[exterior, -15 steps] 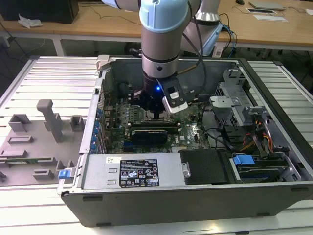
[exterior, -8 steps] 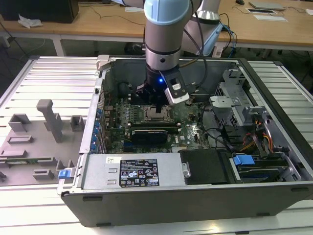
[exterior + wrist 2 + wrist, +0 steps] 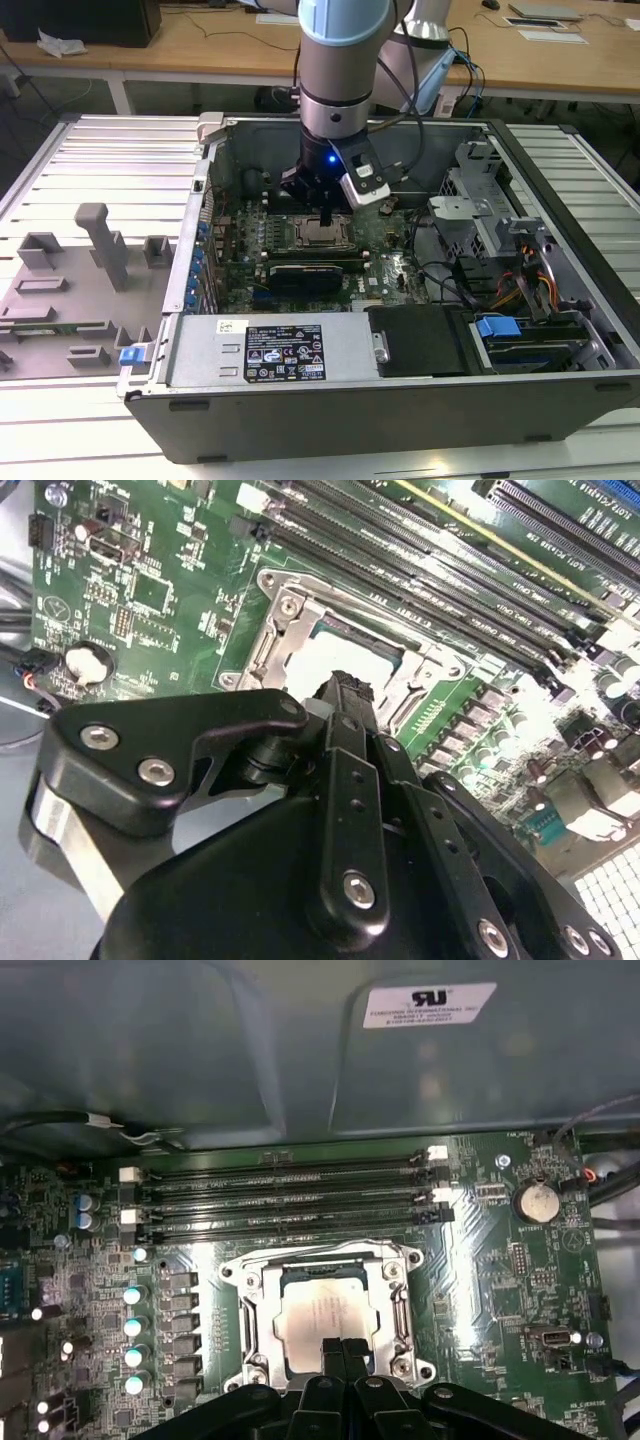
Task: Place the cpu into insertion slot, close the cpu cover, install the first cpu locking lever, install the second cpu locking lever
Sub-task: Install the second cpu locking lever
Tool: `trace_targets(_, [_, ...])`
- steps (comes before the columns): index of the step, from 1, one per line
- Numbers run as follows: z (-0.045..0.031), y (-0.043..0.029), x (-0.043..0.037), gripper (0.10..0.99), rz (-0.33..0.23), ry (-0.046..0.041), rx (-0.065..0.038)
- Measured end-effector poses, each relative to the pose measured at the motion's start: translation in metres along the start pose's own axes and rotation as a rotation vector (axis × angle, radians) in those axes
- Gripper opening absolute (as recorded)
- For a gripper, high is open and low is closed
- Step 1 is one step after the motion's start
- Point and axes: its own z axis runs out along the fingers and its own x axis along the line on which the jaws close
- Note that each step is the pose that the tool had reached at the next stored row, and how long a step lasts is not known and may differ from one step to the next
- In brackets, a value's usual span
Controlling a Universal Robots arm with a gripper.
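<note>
So the black claw (image 3: pixel 343 1348) is hanging right over the square silver-rimmed insertion slot (image 3: pixel 326 1310) on the green motherboard (image 3: pixel 490 1270), fingertips pressed together with nothing pinched between them. In both wrist views the tips sit at the edge of the slot nearest the claw, right above the chip; can't tell if they actually touch it.

The flat square cpu with its dull silver-grey metal top (image 3: pixel 318 1315) is already sitting inside the slot. The thin silver metal cpu cover frame (image 3: pixel 252 1312) looks folded down around it, chip showing through the square window, though I can't tell if it's fully seated. No clue on the locking levers, too hard to make out.

The long black memory slots (image 3: pixel 285 1200) run just beside the slot on the side away from the claw, and a round silver coin battery (image 3: pixel 533 1200) sits further off, past one end of them.

In the exterior view the grey arm (image 3: pixel 338 70) reaches straight down into the open grey computer case (image 3: pixel 400 390), which sits on a ribbed metal bench (image 3: pixel 110 160).
</note>
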Motion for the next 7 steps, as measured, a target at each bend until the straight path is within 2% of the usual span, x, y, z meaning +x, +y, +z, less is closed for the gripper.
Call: trace_targets(7, [-0.0011, 0.0002, 0.0, 0.106, -0.003, 0.0003, 0.0])
